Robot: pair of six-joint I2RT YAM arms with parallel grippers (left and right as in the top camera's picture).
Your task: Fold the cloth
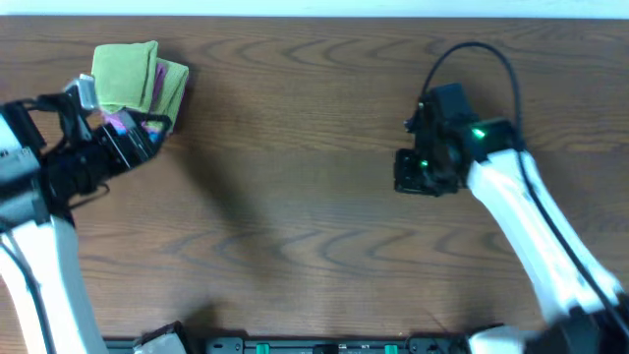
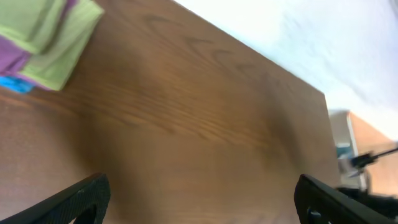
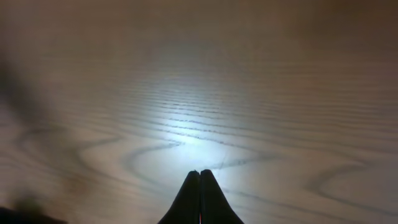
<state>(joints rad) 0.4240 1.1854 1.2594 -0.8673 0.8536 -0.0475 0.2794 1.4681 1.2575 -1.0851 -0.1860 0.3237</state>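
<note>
the cloth (image 1: 126, 77) sits at far left end of worktop (image 1: 295, 216), on top of a small stack with a duller yellow-green cloth (image 1: 177, 87), a purple cloth (image 1: 123, 124) and a blue scrap (image 2: 13, 83). Looks folded into a compact rectangle, edges roughly lined up, plain lime green, soft nap, no markings, so task reads as done or close. Left end effector (image 2: 202, 190) released, fingers spread wide, nothing between them, just beside the stack; wide stance suits a cloth broader than it. Right end effector (image 3: 200, 180) clenched on nothing, over bare wood well apart from the stack, moving quickly
</note>
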